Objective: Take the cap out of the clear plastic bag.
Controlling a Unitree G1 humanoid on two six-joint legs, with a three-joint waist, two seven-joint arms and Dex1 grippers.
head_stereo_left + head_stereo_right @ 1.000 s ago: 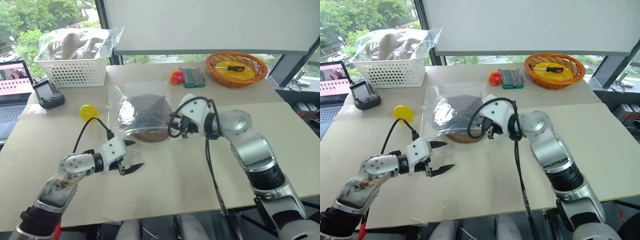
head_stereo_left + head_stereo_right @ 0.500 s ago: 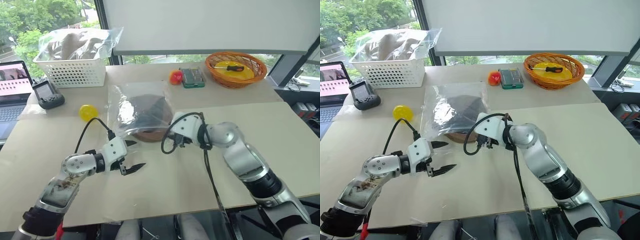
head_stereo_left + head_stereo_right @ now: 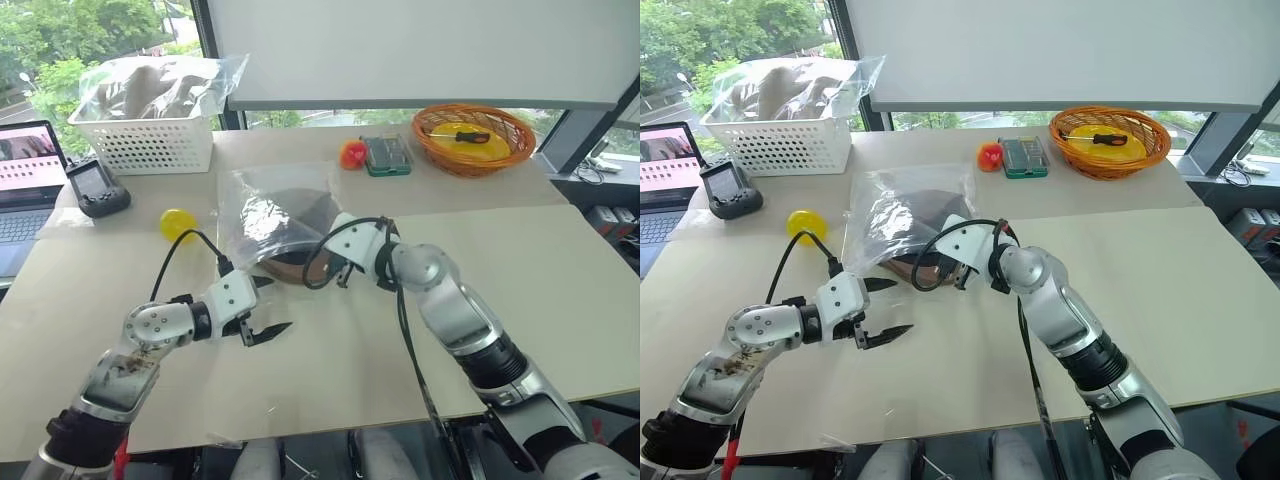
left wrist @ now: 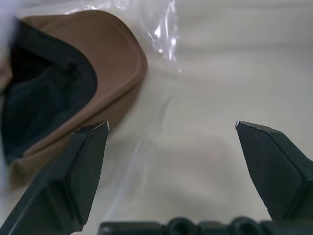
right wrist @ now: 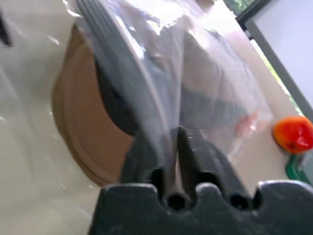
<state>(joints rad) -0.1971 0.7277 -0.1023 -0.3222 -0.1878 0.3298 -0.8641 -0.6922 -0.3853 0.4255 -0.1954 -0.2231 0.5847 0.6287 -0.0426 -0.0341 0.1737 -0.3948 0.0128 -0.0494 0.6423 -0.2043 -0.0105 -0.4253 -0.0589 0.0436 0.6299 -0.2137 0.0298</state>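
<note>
The clear plastic bag [image 3: 278, 212] lies mid-table with the brown cap [image 3: 292, 268] inside; the cap's brim and dark lining show at the bag's near edge. My right gripper [image 3: 337, 270] is at the bag's near right corner. In the right wrist view its fingers [image 5: 146, 156] are shut on a fold of the bag [image 5: 146, 73], with the cap [image 5: 83, 127] just beyond. My left gripper [image 3: 264, 306] hovers open above the table, just short of the bag's near left corner. In the left wrist view the cap [image 4: 98, 63] lies ahead of the wide-open fingers [image 4: 83, 161].
A white basket [image 3: 150, 145] of bagged tan fabric stands at the back left, beside a laptop [image 3: 25, 170] and a black device [image 3: 95, 187]. A yellow ball [image 3: 177, 222] lies left of the bag. Behind it are a red-orange object [image 3: 351, 153], a green case [image 3: 385, 153] and an orange wicker basket [image 3: 473, 135].
My right gripper has moved left and down to the bag's near edge and shut on the film, which now bunches up there. The left arm has stayed put.
</note>
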